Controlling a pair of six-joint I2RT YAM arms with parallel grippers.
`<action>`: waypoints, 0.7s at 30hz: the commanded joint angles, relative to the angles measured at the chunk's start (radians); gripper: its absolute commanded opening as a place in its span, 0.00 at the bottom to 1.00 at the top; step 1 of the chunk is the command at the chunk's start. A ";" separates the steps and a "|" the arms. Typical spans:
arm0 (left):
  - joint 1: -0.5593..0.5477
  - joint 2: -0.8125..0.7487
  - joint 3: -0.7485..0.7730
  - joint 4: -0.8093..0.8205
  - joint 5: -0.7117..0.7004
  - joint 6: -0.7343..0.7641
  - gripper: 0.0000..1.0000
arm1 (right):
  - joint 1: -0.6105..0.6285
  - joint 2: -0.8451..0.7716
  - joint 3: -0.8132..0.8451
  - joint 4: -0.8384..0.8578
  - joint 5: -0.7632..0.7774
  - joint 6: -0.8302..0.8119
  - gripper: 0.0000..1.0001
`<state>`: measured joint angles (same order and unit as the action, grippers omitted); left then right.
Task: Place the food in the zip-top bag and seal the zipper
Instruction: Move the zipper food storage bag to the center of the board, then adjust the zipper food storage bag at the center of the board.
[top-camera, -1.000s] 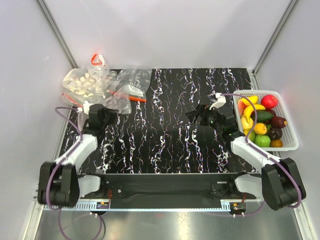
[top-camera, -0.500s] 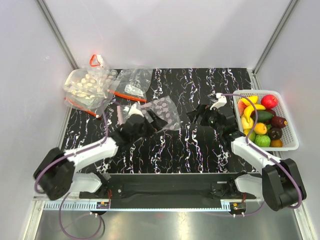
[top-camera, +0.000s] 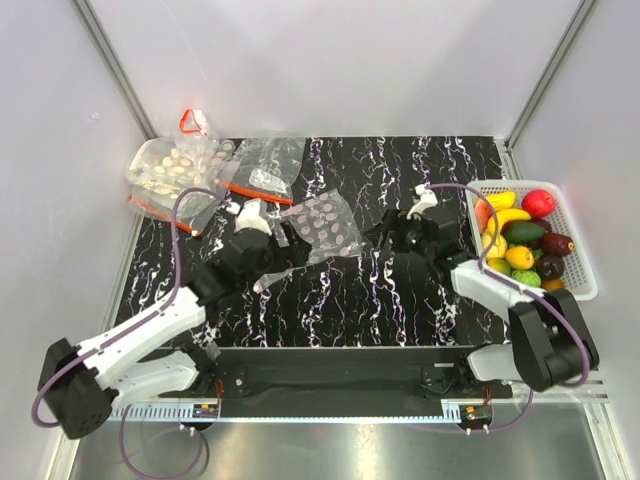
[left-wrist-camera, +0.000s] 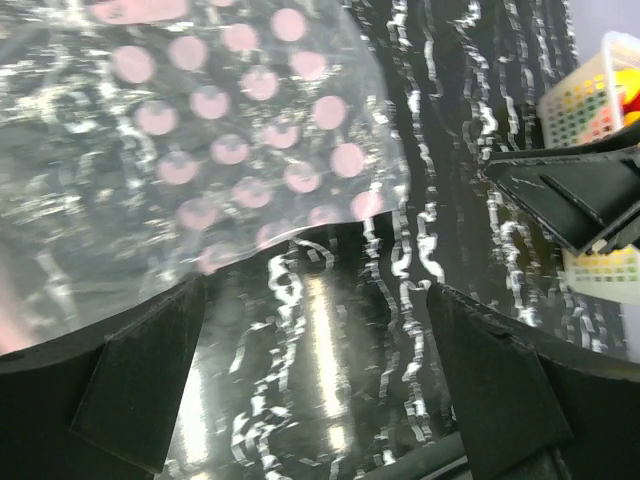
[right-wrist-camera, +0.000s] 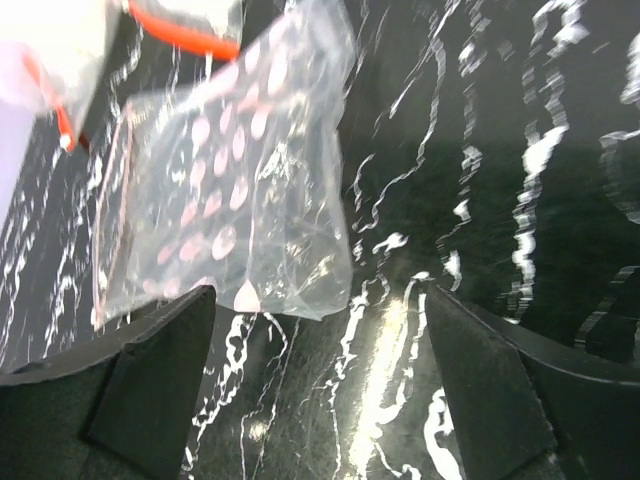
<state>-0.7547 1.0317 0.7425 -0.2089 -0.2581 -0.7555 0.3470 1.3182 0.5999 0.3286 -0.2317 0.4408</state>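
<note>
The zip-top bag (top-camera: 325, 222), clear with pale dots, lies flat on the black marbled table between my two grippers. Its zipper strip is not clearly visible. In the left wrist view the bag (left-wrist-camera: 240, 150) lies just ahead of my left gripper (left-wrist-camera: 318, 300), which is open and holds nothing. In the top view my left gripper (top-camera: 288, 243) is at the bag's near-left edge. My right gripper (top-camera: 385, 233) is open just right of the bag (right-wrist-camera: 230, 180), with only table between its fingers. The food (top-camera: 522, 245) is piled in the white mesh basket (top-camera: 588, 272) at the right.
A heap of other clear bags (top-camera: 180, 170) with red-orange strips lies at the back left, with a small undotted bag (top-camera: 268, 165) beside it. A red triangular item (top-camera: 192, 120) sits behind them. Walls enclose the table on three sides.
My left arm swung from the back-left bag heap to the table's middle, bringing the dotted bag, then opened and let it go. My right gripper edged left toward the bag.
</note>
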 joint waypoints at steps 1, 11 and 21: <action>0.000 -0.074 -0.072 -0.017 -0.111 0.054 0.99 | 0.038 0.080 0.087 -0.016 -0.063 -0.027 0.90; 0.162 -0.144 -0.169 -0.057 -0.064 0.012 0.99 | 0.095 0.259 0.187 -0.062 -0.078 -0.025 0.68; 0.242 -0.151 -0.180 -0.072 -0.026 0.067 0.99 | 0.078 0.329 0.328 -0.213 0.029 -0.065 0.00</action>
<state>-0.5133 0.9043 0.5629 -0.2993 -0.2905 -0.7307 0.4316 1.6432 0.8288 0.1734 -0.2714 0.4107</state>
